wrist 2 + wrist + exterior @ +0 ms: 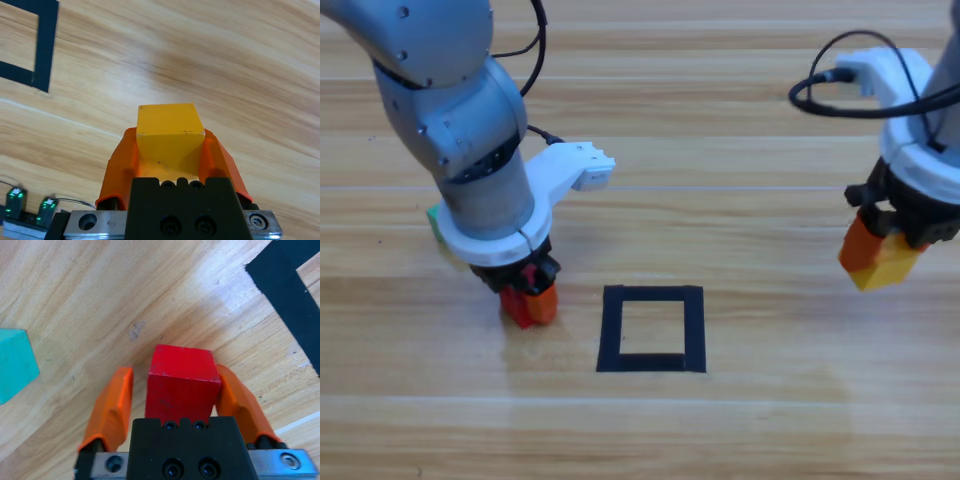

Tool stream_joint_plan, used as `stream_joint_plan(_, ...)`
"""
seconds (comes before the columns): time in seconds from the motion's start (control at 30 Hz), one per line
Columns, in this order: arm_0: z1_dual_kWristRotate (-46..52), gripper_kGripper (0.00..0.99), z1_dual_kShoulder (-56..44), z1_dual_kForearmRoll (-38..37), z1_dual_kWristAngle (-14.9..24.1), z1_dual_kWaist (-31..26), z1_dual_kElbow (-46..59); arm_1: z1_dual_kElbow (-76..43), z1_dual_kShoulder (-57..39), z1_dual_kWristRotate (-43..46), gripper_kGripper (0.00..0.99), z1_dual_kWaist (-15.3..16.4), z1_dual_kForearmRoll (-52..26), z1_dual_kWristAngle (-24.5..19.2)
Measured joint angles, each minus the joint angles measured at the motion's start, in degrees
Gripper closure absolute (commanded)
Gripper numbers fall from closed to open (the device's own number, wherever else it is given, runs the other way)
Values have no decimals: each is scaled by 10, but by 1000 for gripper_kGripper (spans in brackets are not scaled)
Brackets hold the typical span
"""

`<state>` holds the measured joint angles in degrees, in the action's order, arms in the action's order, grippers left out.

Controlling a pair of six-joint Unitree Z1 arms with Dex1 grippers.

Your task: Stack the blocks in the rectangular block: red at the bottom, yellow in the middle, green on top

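Observation:
The red cube sits on the wood just left of the black tape rectangle. My left gripper is down around it, open: one jaw touches the cube, and a gap shows at the other. Over the table's right side my right gripper is shut on the yellow cube, held above the wood. The teal-green cube lies behind the left arm, mostly hidden in the high view.
The tape rectangle's hollow centre shows bare wood; its corner also appears in the right wrist view. A black cable loops off the right arm at the upper right.

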<state>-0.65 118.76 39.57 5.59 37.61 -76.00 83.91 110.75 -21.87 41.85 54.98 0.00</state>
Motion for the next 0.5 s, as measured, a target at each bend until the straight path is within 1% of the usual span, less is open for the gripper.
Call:
stream_joint_plan(0.03,0,728,0,-2,-3,0,1,-12,-9,-7,990,3,-14,-1)
stream_joint_plan(0.07,0,801,0,-3,-6,0,1,-37,-26,-9,990,6,-43,-2)
stream_joint_plan(0.13,0,889,0,-4,-6,0,1,-68,-44,-9,990,11,-70,-2)
stream_joint_plan(0.17,2,906,0,-4,-6,0,0,-88,-57,-7,990,13,-92,-3)
stream_joint_plan(0.23,13,916,0,-4,-6,0,0,-104,-63,-7,990,15,-114,-4)
stream_joint_plan(0.33,58,927,-1,13,-6,-1,-12,-117,-70,-7,990,15,-118,-4)
stream_joint_plan(0.37,83,929,-2,28,-6,-1,-27,-120,-73,-7,990,15,-118,-4)
stream_joint_plan(0.43,134,970,-3,52,-6,-1,-56,-121,-74,-7,990,15,-118,-4)
stream_joint_plan(0.47,190,979,-7,77,-3,-1,-88,-122,-74,-7,990,16,-118,-4)
stream_joint_plan(0.5,224,984,-10,91,-3,-2,-103,-122,-74,-7,990,16,-119,-4)
